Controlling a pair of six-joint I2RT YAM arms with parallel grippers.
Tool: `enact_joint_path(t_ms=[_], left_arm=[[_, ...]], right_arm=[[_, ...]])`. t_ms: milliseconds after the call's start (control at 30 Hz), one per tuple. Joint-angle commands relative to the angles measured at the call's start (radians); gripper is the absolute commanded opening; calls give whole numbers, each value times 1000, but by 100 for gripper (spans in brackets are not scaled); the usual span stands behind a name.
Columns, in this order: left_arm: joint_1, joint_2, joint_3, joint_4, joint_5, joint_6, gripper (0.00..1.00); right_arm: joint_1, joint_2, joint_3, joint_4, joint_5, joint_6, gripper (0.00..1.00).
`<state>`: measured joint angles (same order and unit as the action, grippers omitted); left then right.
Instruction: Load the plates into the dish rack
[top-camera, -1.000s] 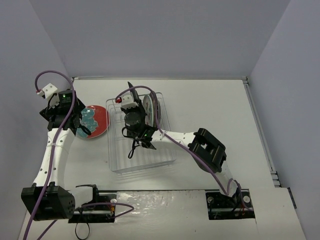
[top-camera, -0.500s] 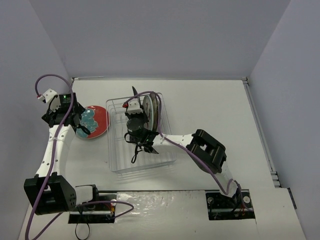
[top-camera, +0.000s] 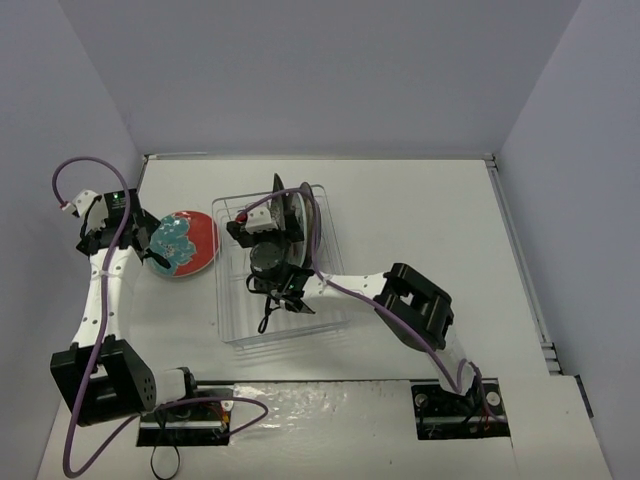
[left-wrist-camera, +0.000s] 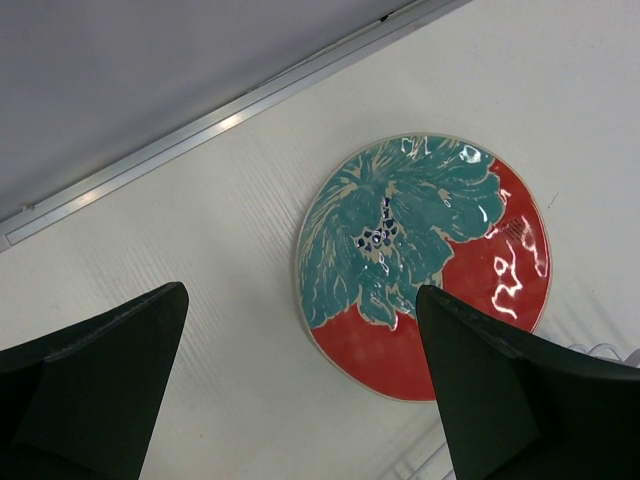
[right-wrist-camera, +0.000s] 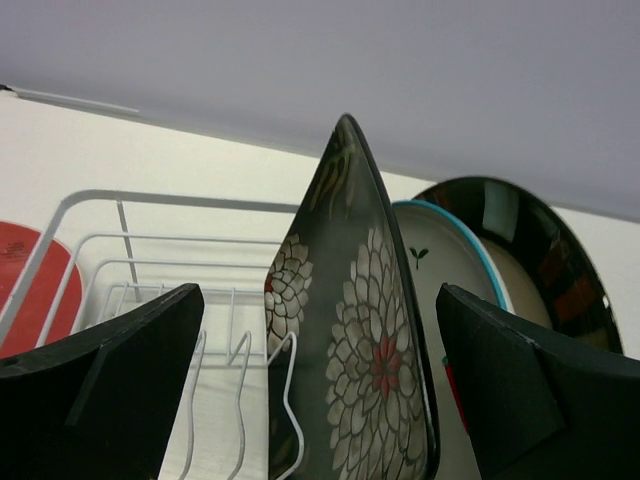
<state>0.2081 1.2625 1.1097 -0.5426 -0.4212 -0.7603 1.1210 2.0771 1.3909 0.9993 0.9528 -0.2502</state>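
Note:
The dish rack (top-camera: 236, 300) stands mid-table. Three plates stand on edge at its far right. The black square plate with white flowers (right-wrist-camera: 370, 350) is nearest, then the white watermelon plate (right-wrist-camera: 445, 265), then the dark striped-rim plate (right-wrist-camera: 535, 245). My right gripper (right-wrist-camera: 318, 295) is open around the black plate, with both fingers clear of it. The red plate with teal flowers (left-wrist-camera: 480, 290) lies flat on the table left of the rack, also in the top view (top-camera: 186, 243). My left gripper (left-wrist-camera: 300, 290) hovers open above the red plate's near-left edge, holding nothing.
A metal rail (left-wrist-camera: 200, 130) runs along the table's far edge by the grey wall. The rack's white wire prongs (right-wrist-camera: 190, 300) stand free to the left of the black plate. Purple cables (top-camera: 330, 285) loop over both arms.
My right gripper has opened and let go of the black plate, which now stands in the rack. My left arm has moved down a little.

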Motion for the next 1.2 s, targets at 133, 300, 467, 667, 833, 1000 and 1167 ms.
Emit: enact_joint_path(t_ms=[133,300,467,667,833,1000,1167], left_arm=[[41,-11,-18,1,48,-24,97],[71,13,-18,-13,100,-16,97],[92,48,-22,3,159,-13,97],[112,144,-26,31,237,-40,97],[129,224,-39,112,333,-30,97],[156,318,-70,152,373,-60,97],[216,380,-176,349,534,-126,96]], right_arm=[[-1,-198,181,-38,-94,-169,100],[-66,-281,186,-176,-120,-113,100],[-302,-485,-11,-303,-328,229,100],[-478,-664,-198,-335,-397,345,100],[-636,-722,-326,-314,-558,508,100],[-723,-721,-370,-280,-621,565,100],[-769,-716,-395,-246,-671,591,100]])
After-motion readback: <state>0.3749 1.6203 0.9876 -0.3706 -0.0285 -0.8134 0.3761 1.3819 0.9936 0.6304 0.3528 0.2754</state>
